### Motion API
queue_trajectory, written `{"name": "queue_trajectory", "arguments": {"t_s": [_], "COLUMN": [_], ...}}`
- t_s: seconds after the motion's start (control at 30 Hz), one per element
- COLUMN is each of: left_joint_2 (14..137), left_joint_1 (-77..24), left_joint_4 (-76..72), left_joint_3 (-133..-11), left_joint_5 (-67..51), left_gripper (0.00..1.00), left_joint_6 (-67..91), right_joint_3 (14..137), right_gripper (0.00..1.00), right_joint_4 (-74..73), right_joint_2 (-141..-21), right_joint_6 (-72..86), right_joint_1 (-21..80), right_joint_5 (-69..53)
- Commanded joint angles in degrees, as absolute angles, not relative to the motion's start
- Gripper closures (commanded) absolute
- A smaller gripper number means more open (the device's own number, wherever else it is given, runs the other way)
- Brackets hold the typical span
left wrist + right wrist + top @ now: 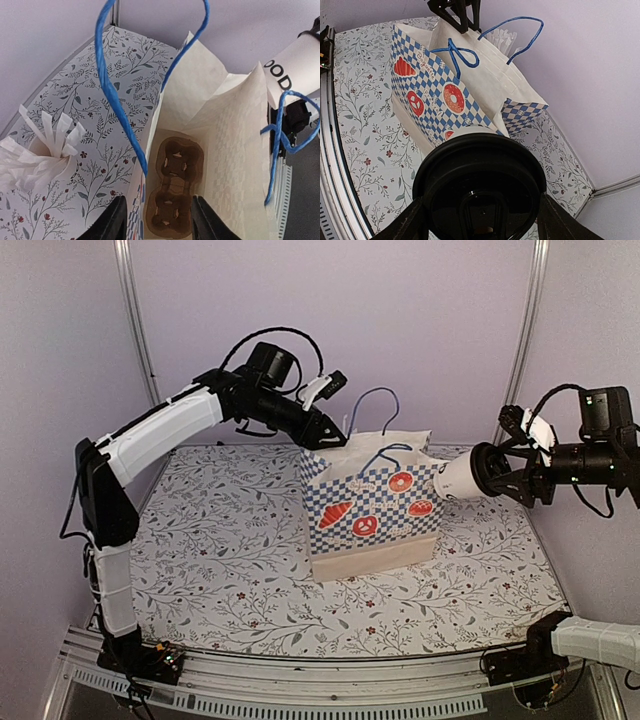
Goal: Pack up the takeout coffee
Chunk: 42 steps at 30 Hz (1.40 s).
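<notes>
Right end effector (pixel 492 472) was closed on the takeout coffee (pixel 455 478), fingers (pixel 404 226) clasping it by the black lid (pixel 480 185). The cup was carried clear of the worktop (pixel 220 570), roughly on its side with its base toward the paper bag (pixel 370 510); it sat just beside the bag's upper right edge and was not yet inside. Left end effector (pixel 157 220) hung over the bag's left rim, jaws wide and astride that wall, apparently to steady the mouth and keep it spread for entry; the blue handles (pixel 116 107) fell across the opening. Brown pulp carrier (pixel 172 190) lay flat on the bag's floor, presumably the seat meant for the cup; a second cup with white straws (pixel 45 150) stood outside the bag, behind it. Judged remaining: lifting over the rim, turning upright, lowering into a carrier well.
</notes>
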State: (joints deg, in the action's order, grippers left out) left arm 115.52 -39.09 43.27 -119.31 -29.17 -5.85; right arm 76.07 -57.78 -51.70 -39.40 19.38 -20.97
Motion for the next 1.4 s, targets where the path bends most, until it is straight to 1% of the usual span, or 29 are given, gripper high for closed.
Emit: {"name": "queue_trajectory", "arguments": {"t_s": [0.0, 0.07, 0.17, 0.27, 0.4, 0.43, 0.47, 0.6, 0.83, 1.17, 1.27, 1.37], "left_joint_2": [117.8, 118.6, 119.5, 119.9, 119.7, 119.6, 119.4, 117.1, 111.2, 102.2, 100.9, 100.6], "left_joint_1": [-40.3, -40.7, -41.2, -41.7, -42.7, -43.1, -43.5, -45.2, -48.0, -51.5, -51.5, -51.5], "left_joint_4": [44.3, 44.3, 44.4, 44.5, 44.5, 44.5, 44.5, 44.7, 44.3, 44.3, 44.7, 45.3], "left_joint_3": [-121.8, -122.2, -123.2, -123.4, -123.3, -123.2, -123.1, -121.8, -115.9, -105.2, -104.0, -104.1], "left_joint_5": [-27.5, -26.7, -25.3, -24.4, -23.8, -23.4, -23.1, -21.9, -20.3, -17.3, -16.8, -16.6], "left_gripper": [0.58, 0.61, 0.69, 0.77, 0.95, 0.98, 0.99, 1.0, 1.0, 1.0, 1.0, 1.0], "left_joint_6": [-5.4, -5.4, -5.4, -5.5, -5.8, -5.7, -5.8, -6.1, -4.6, -0.2, 2.4, 2.8], "right_joint_3": [77.4, 82.0, 90.2, 96.0, 96.8, 96.3, 95.8, 95.0, 95.9, 96.3, 96.4, 96.4], "right_gripper": [0.45, 0.45, 0.45, 0.45, 0.46, 0.47, 0.47, 0.5, 0.52, 0.52, 0.52, 0.52], "right_joint_4": [-56.7, -57.9, -58.9, -59.3, -58.5, -58.2, -58.1, -58.0, -58.8, -63.5, -64.2, -64.1], "right_joint_2": [-51.8, -53.1, -57.6, -61.5, -65.1, -65.8, -66.3, -68.0, -68.3, -68.2, -67.9, -68.4], "right_joint_6": [-37.8, -37.7, -36.9, -36.2, -36.0, -35.9, -36.0, -37.2, -39.9, -41.6, -41.8, -42.0], "right_joint_1": [18.6, 18.7, 18.7, 18.6, 18.7, 18.7, 18.7, 18.6, 19.1, 23.5, 24.3, 26.0], "right_joint_5": [-23.9, -26.7, -30.3, -33.9, -34.2, -33.6, -33.4, -32.9, -33.0, -36.0, -37.6, -35.8]}}
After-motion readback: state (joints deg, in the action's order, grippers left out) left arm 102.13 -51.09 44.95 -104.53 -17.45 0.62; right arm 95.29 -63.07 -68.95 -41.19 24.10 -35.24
